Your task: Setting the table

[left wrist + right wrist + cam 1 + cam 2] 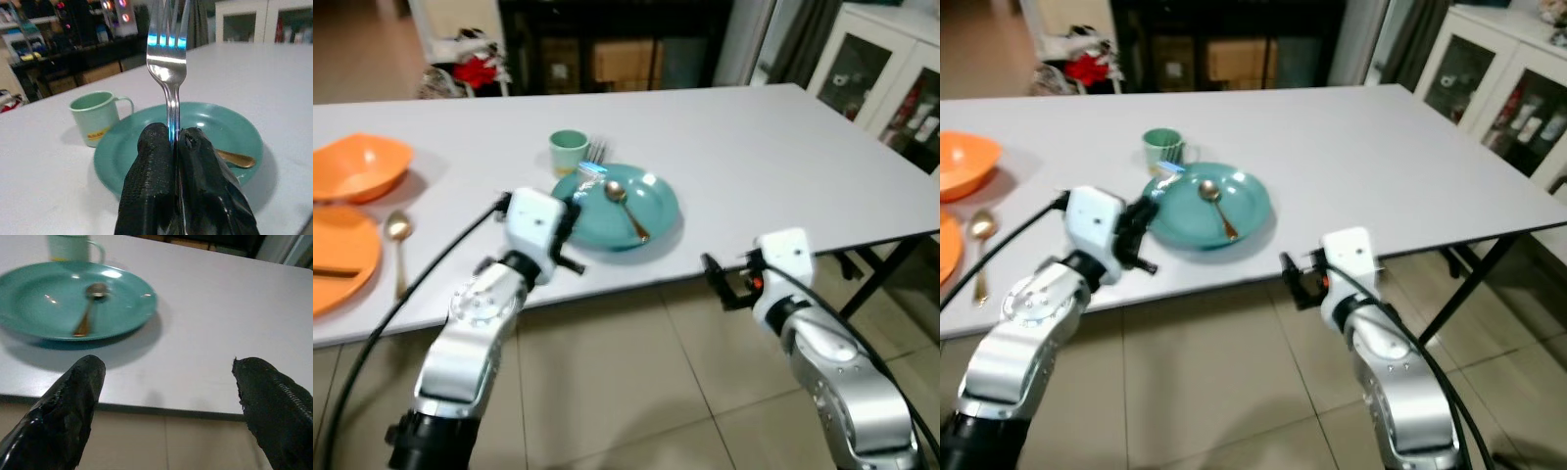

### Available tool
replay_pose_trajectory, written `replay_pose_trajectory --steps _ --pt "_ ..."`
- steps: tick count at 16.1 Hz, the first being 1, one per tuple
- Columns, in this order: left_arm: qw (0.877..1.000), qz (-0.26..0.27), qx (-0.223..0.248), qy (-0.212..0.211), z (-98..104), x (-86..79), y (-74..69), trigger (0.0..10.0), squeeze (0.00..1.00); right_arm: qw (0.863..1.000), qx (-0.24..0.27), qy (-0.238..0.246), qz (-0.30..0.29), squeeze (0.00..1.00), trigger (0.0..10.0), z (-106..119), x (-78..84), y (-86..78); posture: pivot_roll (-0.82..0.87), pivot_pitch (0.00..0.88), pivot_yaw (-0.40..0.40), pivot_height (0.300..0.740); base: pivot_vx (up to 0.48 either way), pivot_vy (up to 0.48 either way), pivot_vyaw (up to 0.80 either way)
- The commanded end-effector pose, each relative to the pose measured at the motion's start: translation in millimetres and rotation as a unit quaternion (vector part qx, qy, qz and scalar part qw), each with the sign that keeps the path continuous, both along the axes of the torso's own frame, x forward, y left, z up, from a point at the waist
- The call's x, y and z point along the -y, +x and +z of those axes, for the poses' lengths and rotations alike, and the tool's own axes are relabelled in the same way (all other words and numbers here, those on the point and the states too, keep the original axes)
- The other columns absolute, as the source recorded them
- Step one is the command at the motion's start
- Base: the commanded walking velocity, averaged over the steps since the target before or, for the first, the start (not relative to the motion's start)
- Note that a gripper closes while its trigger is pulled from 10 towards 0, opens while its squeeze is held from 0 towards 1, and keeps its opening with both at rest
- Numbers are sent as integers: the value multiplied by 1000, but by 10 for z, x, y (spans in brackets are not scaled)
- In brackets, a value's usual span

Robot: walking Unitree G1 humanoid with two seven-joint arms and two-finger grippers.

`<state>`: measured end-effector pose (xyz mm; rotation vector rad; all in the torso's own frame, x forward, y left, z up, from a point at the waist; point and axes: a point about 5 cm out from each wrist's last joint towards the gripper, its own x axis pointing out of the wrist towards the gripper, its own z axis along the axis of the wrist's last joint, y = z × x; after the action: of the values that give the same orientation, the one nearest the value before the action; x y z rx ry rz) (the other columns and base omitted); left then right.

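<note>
Here a fork (167, 63) is held clamped upright by the left gripper (570, 223) at the teal plate's (656, 211) nine o'clock rim, the right gripper (722, 284) spread empty, and the fork could be dropped onto the spoon (625, 206) if released early.

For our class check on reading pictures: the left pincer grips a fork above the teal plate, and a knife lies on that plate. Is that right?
Not quite. The left pincer does grip the fork above the plate, but a spoon, not a knife, lies on that plate. The left eye view shows it.
</note>
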<state>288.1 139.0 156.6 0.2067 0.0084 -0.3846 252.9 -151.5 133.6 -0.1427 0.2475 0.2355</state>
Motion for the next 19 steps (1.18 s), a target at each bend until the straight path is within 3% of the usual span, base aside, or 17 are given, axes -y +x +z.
replay_pose_trajectory --steps 1,8,11,13,16,19 --pt "1000 -25 14 -3 80 148 31 10000 0 1000 -3 -5 -6 0 10000 14 76 -11 72 0 -35 740 401 0 0" --pt "999 -48 -11 -11 47 233 99 10000 0 999 -8 -17 36 0 10000 28 116 -38 69 0 -28 740 401 0 0" --pt "996 -33 -74 -28 -24 239 173 10000 0 995 -4 -13 102 0 10000 84 95 -66 63 0 -22 740 92 0 0" --pt "993 -20 -115 -10 -65 224 221 10000 0 991 -3 -19 133 0 10000 106 110 -87 60 0 -17 740 0 0 0" --pt "980 12 -194 -50 -69 259 341 10000 0 989 -5 -38 141 0 10000 128 267 -68 59 0 -13 740 0 0 0" --pt "965 38 -252 -52 -131 266 409 10000 0 979 0 -33 202 0 10000 175 218 -106 55 0 -8 740 0 0 0"
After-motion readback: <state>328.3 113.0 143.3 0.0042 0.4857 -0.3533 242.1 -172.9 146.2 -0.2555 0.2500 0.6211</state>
